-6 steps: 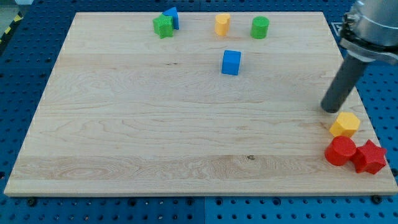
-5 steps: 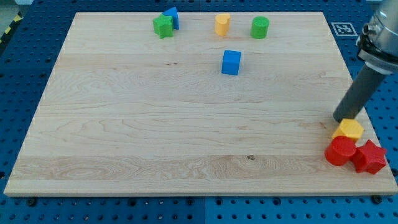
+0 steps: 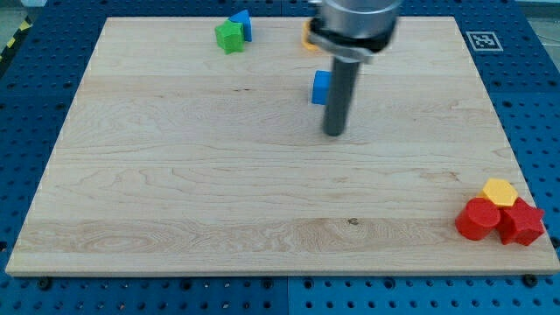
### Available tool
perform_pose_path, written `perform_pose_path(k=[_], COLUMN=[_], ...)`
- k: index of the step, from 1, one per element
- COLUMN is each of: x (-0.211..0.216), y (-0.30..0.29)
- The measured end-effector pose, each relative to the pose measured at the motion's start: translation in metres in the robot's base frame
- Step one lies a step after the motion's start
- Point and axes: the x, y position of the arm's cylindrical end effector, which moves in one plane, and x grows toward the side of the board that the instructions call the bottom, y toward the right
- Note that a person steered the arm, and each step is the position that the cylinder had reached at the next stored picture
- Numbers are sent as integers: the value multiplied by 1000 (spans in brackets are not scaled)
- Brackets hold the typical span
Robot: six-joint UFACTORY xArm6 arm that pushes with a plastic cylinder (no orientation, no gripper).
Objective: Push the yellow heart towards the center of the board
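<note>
A yellow block point(image 3: 500, 192), its shape unclear from here, sits at the board's lower right corner, touching a red cylinder point(image 3: 478, 219) and a red star-like block point(image 3: 522, 222) just below it. My tip point(image 3: 334, 133) rests on the board near its middle, far to the left of and above the yellow block. The rod covers the right part of a blue cube point(image 3: 320, 87) just above the tip. A second yellow block point(image 3: 308, 33) at the top edge is mostly hidden behind the arm.
A green block point(image 3: 229, 37) and a blue block point(image 3: 241, 24) touch at the board's top left. The green cylinder seen earlier at the top is hidden behind the arm. The board's right edge runs close to the red blocks.
My tip has moved from beside the lower-right yellow block to the board's middle, below the blue cube. The yellow block has shifted down and right, tight against the red blocks.
</note>
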Motion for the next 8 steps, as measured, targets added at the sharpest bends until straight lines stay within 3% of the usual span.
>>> perform_pose_path(k=[2,6,8], x=[-103,-231,-233], y=[-75,-22,60])
